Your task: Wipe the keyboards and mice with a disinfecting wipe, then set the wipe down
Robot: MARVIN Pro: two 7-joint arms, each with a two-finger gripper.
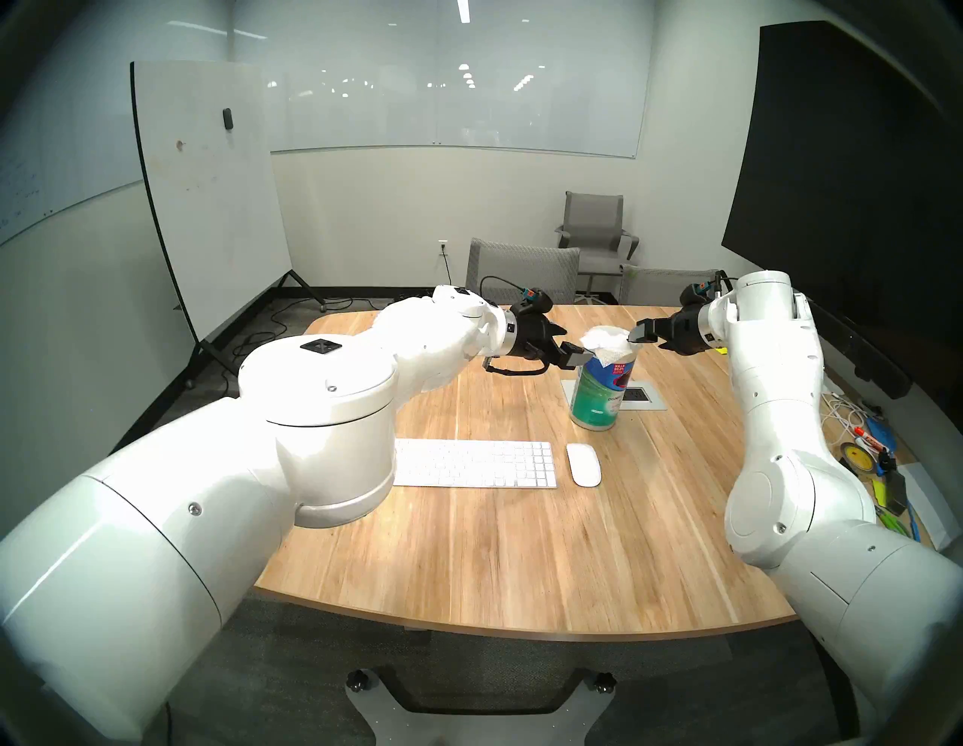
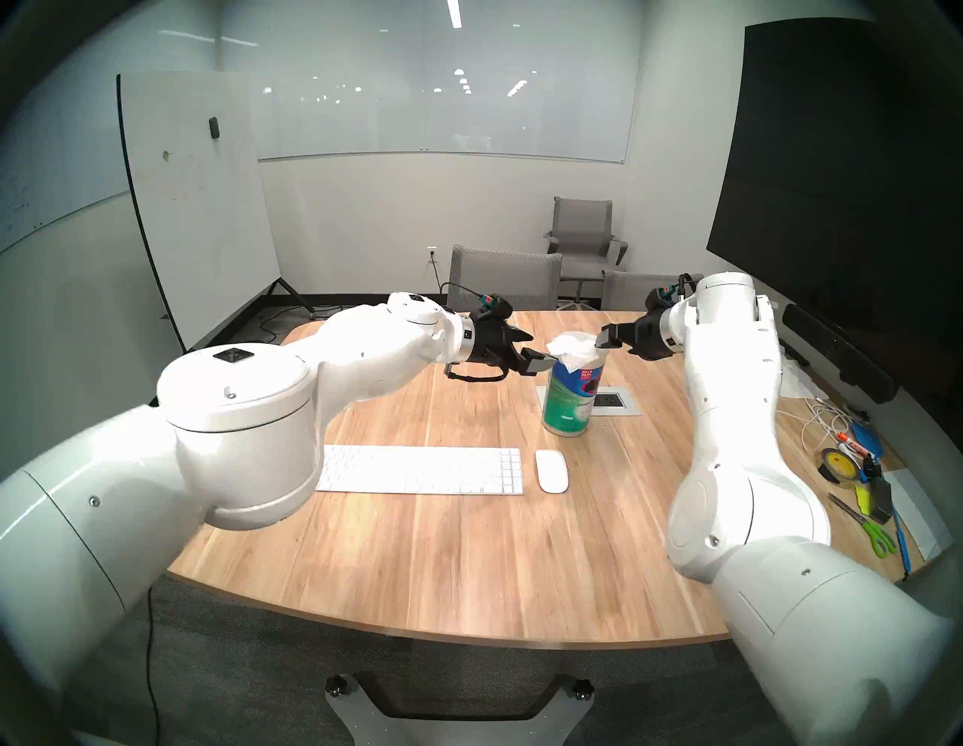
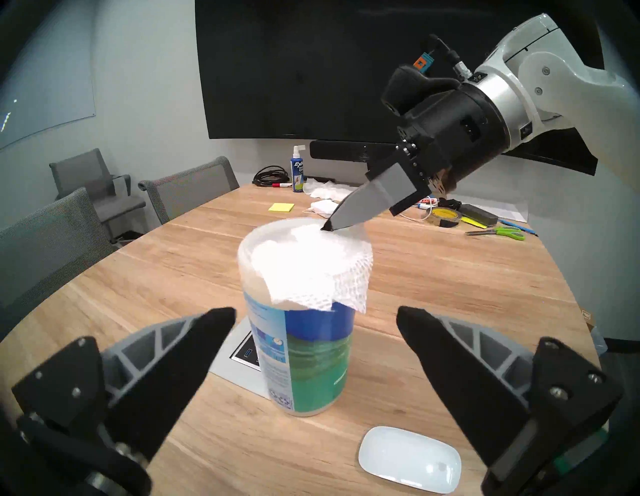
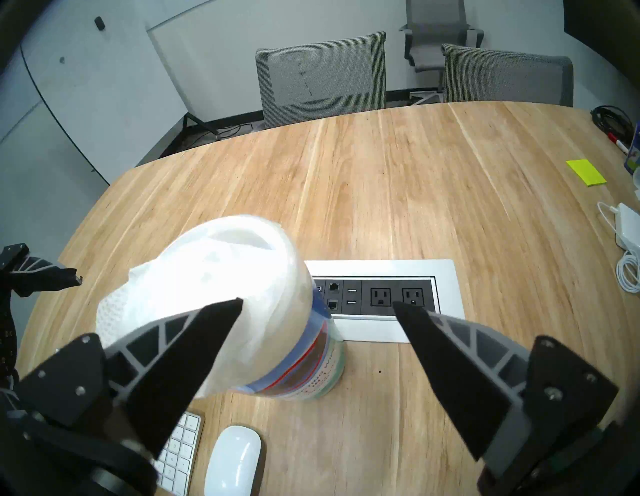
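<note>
Wipe [image 3: 304, 266]: one, draped over one canister [image 3: 308, 356]. One keyboard [image 1: 474, 463], one mouse [image 1: 583, 464]. My two grippers, left [image 3: 315, 320] and right [image 4: 317, 304], both agape, empty.

- Bright, even overhead light; a ceiling strip [image 1: 461, 10] glows at twelve o'clock in the head views.
- Ceiling lamps glint off the glass wallboard [image 1: 458, 78].
- The wipe [image 4: 194, 277] blows out to pure white in the right wrist view.
- Soft shadows on the tabletop [image 1: 521, 547].
- Fisheye bends the edges; dark rim all round.
- Near hand fingers [image 3: 194, 346] look slightly soft.
</note>
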